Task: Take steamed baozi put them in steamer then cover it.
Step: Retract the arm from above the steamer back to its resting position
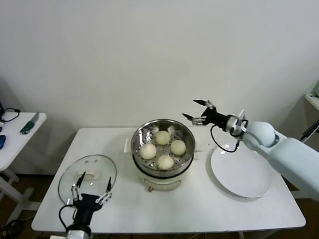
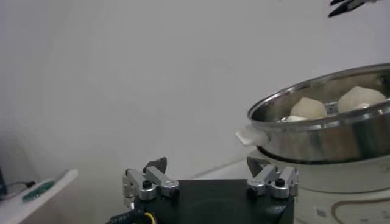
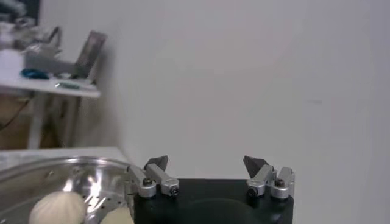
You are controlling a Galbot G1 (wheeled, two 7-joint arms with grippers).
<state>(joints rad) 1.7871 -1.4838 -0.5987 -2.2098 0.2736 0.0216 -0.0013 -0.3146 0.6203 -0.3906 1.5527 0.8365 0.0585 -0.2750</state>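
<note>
With four baozi [image 1: 163, 149] in the steamer [image 1: 163, 172], the empty, wide-open left gripper [image 1: 91, 189] faced the cover [image 1: 87, 175] at the worktop's front-left corner, next needing a handle grasp.

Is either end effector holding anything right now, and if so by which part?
Nothing is held. The left end effector hangs open over the cover, and the right end effector is open and empty, raised beside the steamer.
</note>
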